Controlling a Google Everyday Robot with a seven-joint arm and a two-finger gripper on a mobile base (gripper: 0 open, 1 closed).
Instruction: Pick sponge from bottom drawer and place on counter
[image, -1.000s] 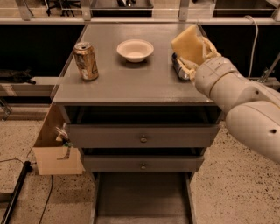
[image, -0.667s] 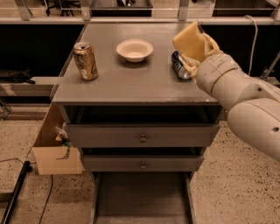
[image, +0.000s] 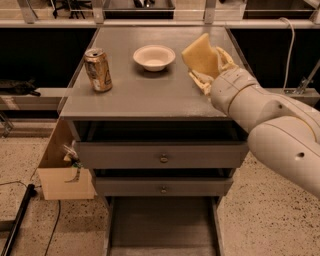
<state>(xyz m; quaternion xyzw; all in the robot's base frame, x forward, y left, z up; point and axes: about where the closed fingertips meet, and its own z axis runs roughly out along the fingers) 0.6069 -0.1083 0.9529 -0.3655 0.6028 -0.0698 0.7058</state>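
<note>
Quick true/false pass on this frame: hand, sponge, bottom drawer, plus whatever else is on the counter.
1. The hand holds the sponge over the right side of the counter. True.
2. The bottom drawer is pushed shut. False: it is pulled open.
3. The soda can lies on its side. False: it stands upright on the counter's left.
4. A white bowl sits on the counter between the can and the sponge. True.
5. The sponge is inside the bowl. False: it is right of the bowl, in the hand.

Dim light; claw (image: 210, 70) holds sponge (image: 199, 56), seemingly over counter (image: 142, 95).
</note>
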